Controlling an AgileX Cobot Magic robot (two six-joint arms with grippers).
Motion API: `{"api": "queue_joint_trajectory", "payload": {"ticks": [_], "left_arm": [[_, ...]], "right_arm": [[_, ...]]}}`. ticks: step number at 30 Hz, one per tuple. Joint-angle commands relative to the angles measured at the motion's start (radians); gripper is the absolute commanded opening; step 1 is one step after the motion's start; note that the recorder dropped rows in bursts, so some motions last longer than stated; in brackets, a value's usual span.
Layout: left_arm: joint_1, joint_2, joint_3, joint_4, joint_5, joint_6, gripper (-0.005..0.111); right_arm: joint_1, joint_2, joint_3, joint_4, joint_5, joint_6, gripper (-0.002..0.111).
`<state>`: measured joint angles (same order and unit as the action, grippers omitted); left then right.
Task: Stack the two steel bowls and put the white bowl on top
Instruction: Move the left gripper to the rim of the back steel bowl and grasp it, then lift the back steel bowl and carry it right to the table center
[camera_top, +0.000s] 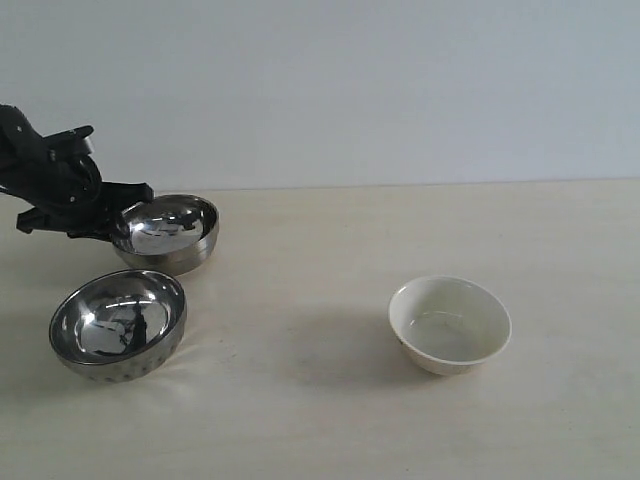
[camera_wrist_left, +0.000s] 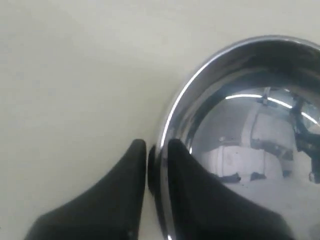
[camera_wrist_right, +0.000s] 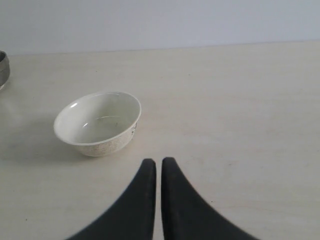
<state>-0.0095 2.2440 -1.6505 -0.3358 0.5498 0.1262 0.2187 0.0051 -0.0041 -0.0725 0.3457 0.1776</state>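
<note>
On the left of the table (camera_top: 300, 420), the left gripper (camera_wrist_left: 156, 150) pinches the rim of the far steel bowl (camera_top: 170, 232), jaws nearly closed around it. The near steel bowl (camera_top: 118, 322) sits just beside, unstacked. Well to the right, the white bowl (camera_top: 450, 325) stands alone, the right gripper (camera_wrist_right: 158, 167) away from it, jaws shut and empty. Nothing is stacked yet, and no writing is legible.

Far steel bowl (camera_top: 167, 232) mirror silver, with grey-white and dark reflections inside. Near steel bowl (camera_top: 118, 322) same polished silver, dark reflection streaks inside, faint speckling low on its outer wall. White bowl (camera_top: 450, 324) glossy cream, faint beige speckled pattern outside, small dark mark under the rim. Left gripper (camera_wrist_left: 156, 148) and right gripper (camera_wrist_right: 156, 162) matte black. Table (camera_top: 320, 420) plain pale beige. Wall (camera_top: 350, 80) pale grey-blue.
</note>
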Motion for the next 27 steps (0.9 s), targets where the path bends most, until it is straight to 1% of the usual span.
{"api": "queue_joint_trajectory", "payload": {"ticks": [1, 4, 7, 15, 21, 27], "left_arm": [[-0.003, 0.016, -0.007, 0.008, -0.014, 0.000, 0.015], [-0.003, 0.016, -0.007, 0.008, -0.012, 0.004, 0.012], [-0.003, 0.016, -0.019, 0.003, -0.012, 0.004, 0.004], [-0.003, -0.005, -0.040, -0.027, 0.021, 0.002, 0.004], [-0.003, -0.060, -0.093, -0.049, 0.119, 0.004, 0.004], [-0.001, -0.146, -0.095, -0.056, 0.212, 0.014, 0.004]], "right_arm": [[-0.001, -0.005, 0.004, -0.008, -0.004, 0.000, 0.000], [-0.001, -0.005, 0.004, -0.008, -0.004, 0.000, 0.000], [-0.001, -0.005, 0.004, -0.008, -0.004, 0.000, 0.000], [-0.001, -0.005, 0.004, -0.008, -0.004, 0.000, 0.000], [-0.001, -0.005, 0.004, -0.008, -0.004, 0.000, 0.000], [-0.001, -0.005, 0.004, -0.008, -0.004, 0.000, 0.000]]}}
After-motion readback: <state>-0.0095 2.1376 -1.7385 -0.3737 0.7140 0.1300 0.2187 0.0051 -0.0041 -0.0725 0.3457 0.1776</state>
